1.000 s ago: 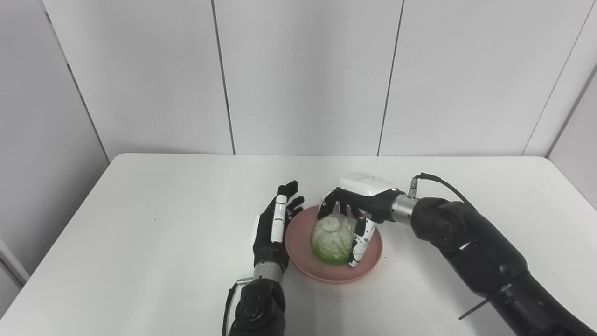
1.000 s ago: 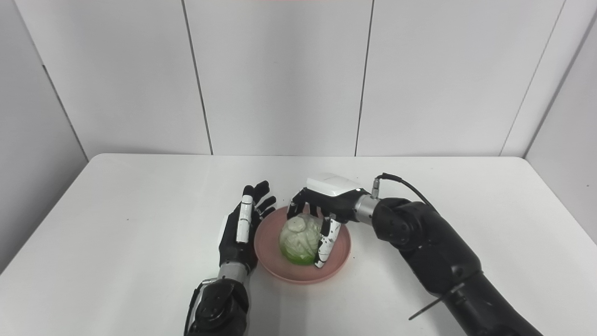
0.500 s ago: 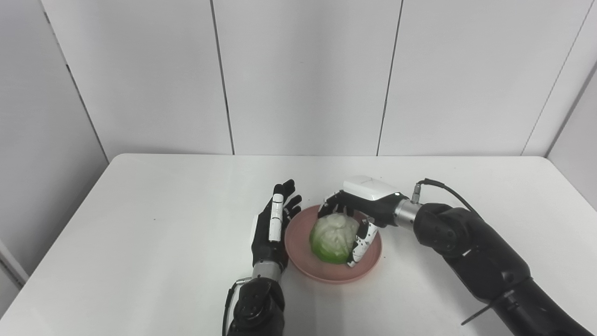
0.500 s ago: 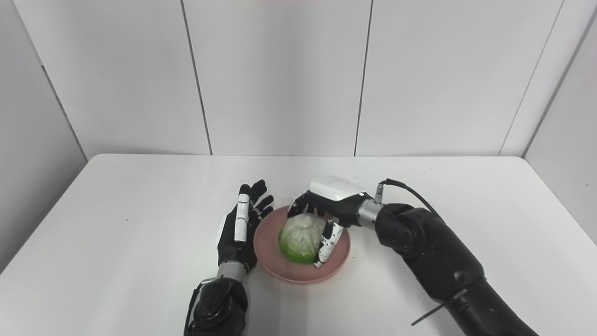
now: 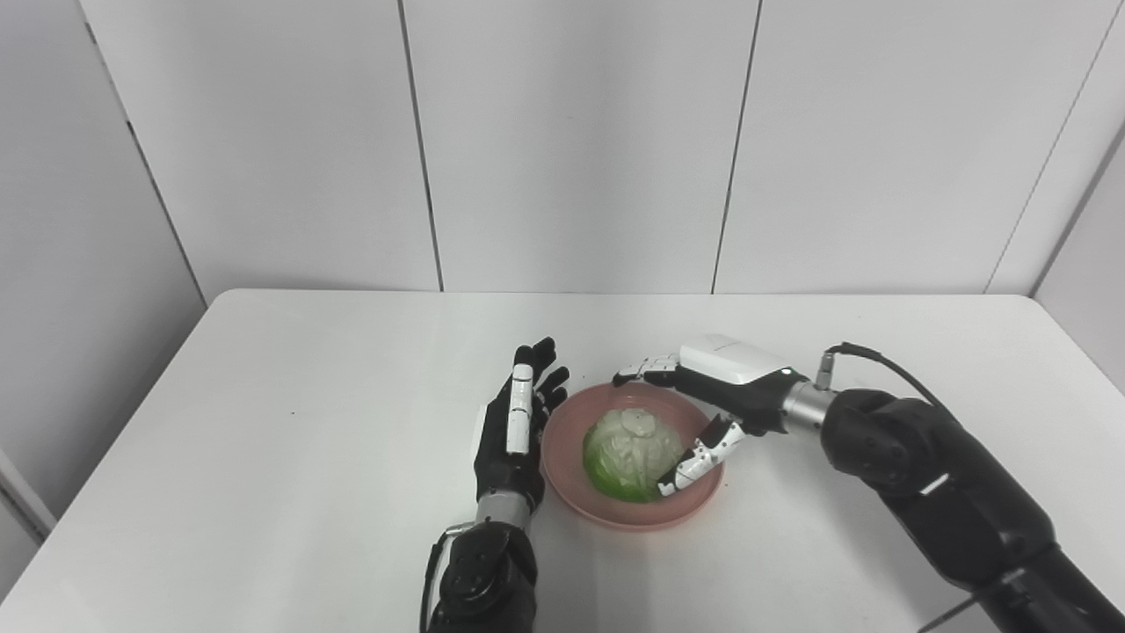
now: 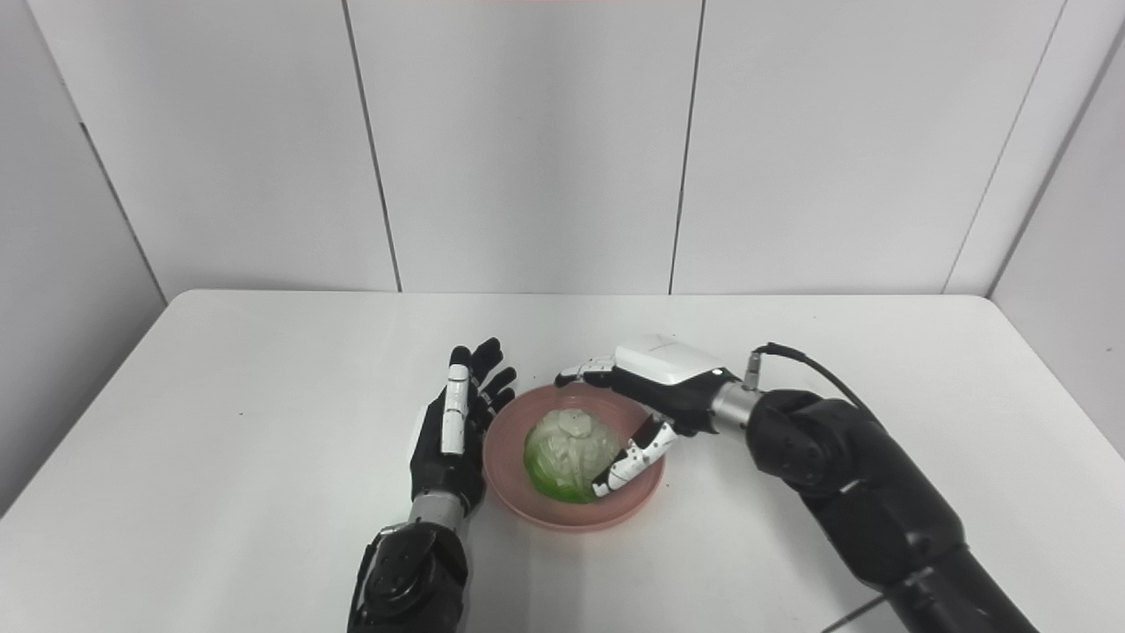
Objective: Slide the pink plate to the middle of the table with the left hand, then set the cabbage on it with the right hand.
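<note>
The pink plate (image 5: 562,444) sits near the middle of the white table. The pale green cabbage (image 5: 631,453) rests in it. My right hand (image 5: 716,391) is open just right of the cabbage, its fingers spread over the plate's far rim and its thumb low by the cabbage's right side. My left hand (image 5: 514,431) is open and held edge-up against the plate's left rim, holding nothing. The same scene shows in the right eye view, with the cabbage (image 6: 569,455) in the plate (image 6: 505,448).
The white table (image 5: 264,422) has rounded far corners and ends at grey wall panels behind. A cable (image 5: 879,365) loops off my right wrist. My right forearm (image 5: 949,492) lies across the table's right front.
My right hand has let go of the cabbage, opened its fingers and drawn back to the right. The cabbage has settled in the plate. My left hand has barely moved.
</note>
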Available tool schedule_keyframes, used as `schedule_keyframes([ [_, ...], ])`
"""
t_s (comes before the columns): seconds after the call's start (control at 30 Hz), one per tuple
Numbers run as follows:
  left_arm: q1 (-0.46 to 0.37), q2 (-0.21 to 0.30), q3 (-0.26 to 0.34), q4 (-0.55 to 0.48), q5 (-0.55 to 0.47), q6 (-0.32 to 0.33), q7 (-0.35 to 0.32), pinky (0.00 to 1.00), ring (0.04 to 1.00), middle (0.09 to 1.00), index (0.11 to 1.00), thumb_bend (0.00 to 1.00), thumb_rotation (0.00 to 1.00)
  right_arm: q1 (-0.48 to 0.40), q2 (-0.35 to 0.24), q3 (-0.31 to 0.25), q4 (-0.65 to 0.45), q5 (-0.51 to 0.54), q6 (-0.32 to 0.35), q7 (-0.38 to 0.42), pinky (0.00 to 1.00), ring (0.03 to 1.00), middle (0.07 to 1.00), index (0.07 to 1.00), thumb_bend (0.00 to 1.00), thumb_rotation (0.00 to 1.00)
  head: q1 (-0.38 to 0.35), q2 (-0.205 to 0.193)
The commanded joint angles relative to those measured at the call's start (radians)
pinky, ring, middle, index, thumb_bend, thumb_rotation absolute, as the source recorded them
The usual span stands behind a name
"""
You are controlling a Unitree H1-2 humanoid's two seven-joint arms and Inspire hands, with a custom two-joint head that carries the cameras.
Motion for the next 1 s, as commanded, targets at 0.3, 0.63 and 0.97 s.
schedule_keyframes([
  [0.3, 0.056, -0.02, -0.002, -0.024, 0.037, 0.008, 0.038, 0.87, 0.833, 0.87, 0.723, 0.73, 0.83, 0.166, 0.224, -0.304, 0.023, 0.259, -0.113, -0.462, 0.63, 0.747, 0.835, 0.964, 0.79, 0.98, 0.001, -0.002],
  [0.63, 0.03, 0.013, -0.019, -0.045, 0.148, -0.022, 0.078, 0.82, 0.801, 0.811, 0.673, 0.72, 0.81, 0.274, 0.434, -0.461, 0.076, 0.615, 0.041, -0.46, 0.71, 0.804, 0.878, 0.972, 0.86, 1.0, -0.008, 0.005],
  [0.97, 0.026, 0.03, -0.017, -0.022, 0.219, -0.003, 0.118, 1.0, 0.993, 0.928, 0.782, 0.76, 0.83, 0.328, 0.532, -0.52, 0.065, 0.726, 0.171, -0.514, 0.88, 0.913, 0.935, 0.942, 0.77, 1.0, -0.008, 0.01],
])
